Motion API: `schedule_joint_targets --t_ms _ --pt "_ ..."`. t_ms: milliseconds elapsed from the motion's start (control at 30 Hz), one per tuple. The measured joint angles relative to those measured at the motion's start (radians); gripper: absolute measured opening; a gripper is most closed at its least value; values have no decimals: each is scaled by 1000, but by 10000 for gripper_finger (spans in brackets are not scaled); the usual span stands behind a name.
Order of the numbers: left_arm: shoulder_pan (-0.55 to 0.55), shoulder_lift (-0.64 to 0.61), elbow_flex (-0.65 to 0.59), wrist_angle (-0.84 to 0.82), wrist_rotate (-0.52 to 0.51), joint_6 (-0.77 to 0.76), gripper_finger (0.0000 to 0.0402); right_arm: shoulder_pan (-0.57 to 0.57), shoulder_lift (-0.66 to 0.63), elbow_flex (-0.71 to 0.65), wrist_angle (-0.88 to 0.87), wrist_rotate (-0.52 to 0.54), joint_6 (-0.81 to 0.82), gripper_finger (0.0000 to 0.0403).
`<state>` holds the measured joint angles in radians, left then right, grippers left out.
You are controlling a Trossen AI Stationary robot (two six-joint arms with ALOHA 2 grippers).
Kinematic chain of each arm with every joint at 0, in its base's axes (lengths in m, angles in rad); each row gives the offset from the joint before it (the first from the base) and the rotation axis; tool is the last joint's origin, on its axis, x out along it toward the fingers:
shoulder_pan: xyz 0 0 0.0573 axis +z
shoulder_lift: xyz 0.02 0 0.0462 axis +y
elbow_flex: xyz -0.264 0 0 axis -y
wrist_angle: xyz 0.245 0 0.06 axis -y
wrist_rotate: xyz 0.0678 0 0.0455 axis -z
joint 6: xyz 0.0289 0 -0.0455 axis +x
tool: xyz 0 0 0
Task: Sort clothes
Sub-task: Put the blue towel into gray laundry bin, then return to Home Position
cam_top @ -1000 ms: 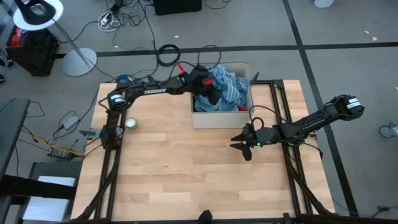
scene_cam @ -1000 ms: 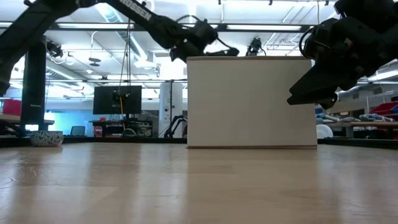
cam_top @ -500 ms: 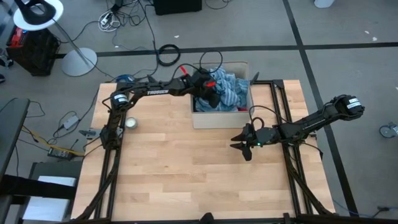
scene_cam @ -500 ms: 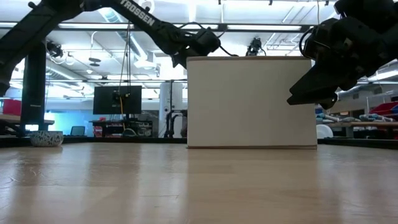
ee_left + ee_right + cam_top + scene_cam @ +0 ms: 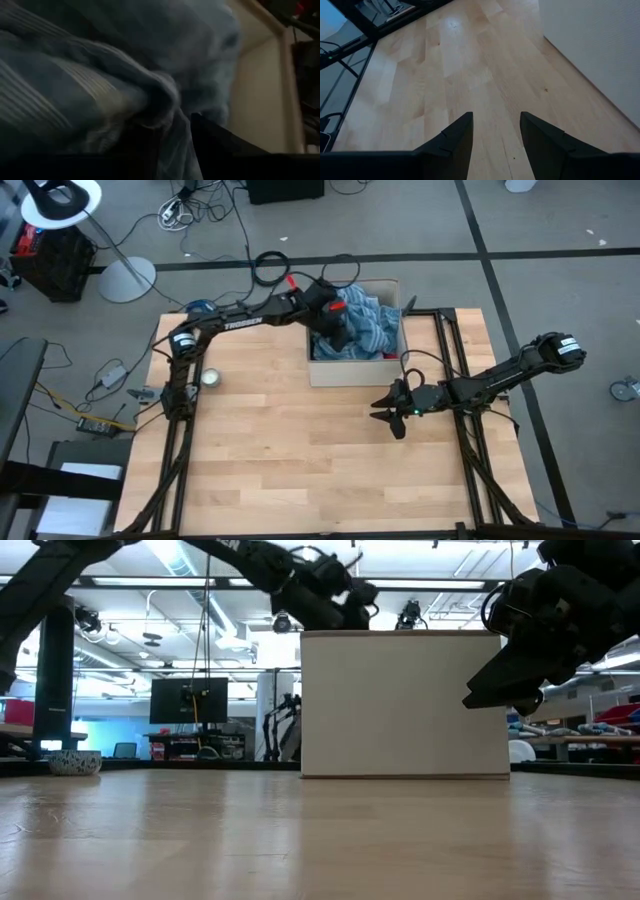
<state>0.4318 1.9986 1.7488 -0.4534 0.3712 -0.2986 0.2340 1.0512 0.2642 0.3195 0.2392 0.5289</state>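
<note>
A beige cardboard box [image 5: 350, 370] stands at the table's far middle. The clothes lie heaped inside it, with the blue striped cloth [image 5: 372, 325] on top and a red garment at the near right. My left gripper [image 5: 345, 328] reaches into the box from the left, slanting down onto the heap, and is open; in the low view it shows above the box's rim [image 5: 345, 600]. My right gripper [image 5: 385, 412] hangs open over bare table in front of the box's right half, with nothing between its fingers [image 5: 495, 132]. My left gripper is open, its fingers on either side of a raised fold of the blue striped cloth [image 5: 162, 107]. The fold runs down between them and lies against one finger [image 5: 217, 145]. The rest of the cloth stays on the heap in the box.
A small round bowl [image 5: 211, 377] sits near the table's left edge. Bare wood [image 5: 300, 460] fills the near half of the table. Dark rails run along both of its sides, and cables and a lamp base lie on the floor beyond.
My left gripper has risen slightly and tipped further downward, staying over the clothes. The heap in the box looks unchanged. My right arm has kept still.
</note>
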Motion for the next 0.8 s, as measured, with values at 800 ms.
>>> schedule_joint_targets --t_ms 800 --pt "-65 -283 -6 -264 -94 223 115 0 0 0 0 -89 70 164"
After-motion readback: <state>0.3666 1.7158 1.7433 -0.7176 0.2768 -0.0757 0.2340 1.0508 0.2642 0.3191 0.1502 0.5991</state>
